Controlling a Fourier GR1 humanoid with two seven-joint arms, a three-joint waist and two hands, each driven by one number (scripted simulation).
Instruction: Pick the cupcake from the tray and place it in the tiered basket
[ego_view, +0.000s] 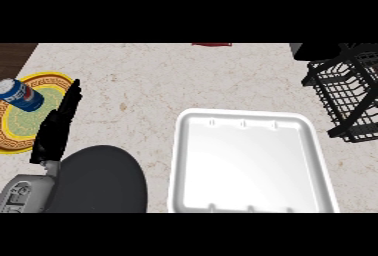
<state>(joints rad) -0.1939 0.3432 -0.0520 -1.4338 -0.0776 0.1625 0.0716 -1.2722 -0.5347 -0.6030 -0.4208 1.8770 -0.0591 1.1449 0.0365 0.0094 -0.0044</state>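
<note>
White and shallow, the tray (177, 165) lies in the middle of the speckled beige counter (148, 80), its long sides running away from us, with small notches along its far and near walls. We see only bare white on its floor. The cupcake does not show in this view, and we cannot tell where it is.

At the upper right stands the tiered basket (347, 95), black wire mesh on dark legs, cut off by the right edge. It stands apart from the tray's far right corner. A dark mass sits at its top, and we cannot tell what that is.

On the left we see the left hand (50, 137), black, with straight fingers held close together and pointing away from us and slightly to the right. It holds nothing. Its fingertips overlap the right side of a round plate with a yellow patterned rim (46, 77) and a green centre. A blue can (20, 94) lies tilted on that plate's far left part. The grey forearm (26, 192) comes in at the lower left corner.

Just right of the forearm lies a dark grey plate (103, 182), near the tray's left wall but not touching it. A small red object (212, 44) shows at the counter's far edge.
</note>
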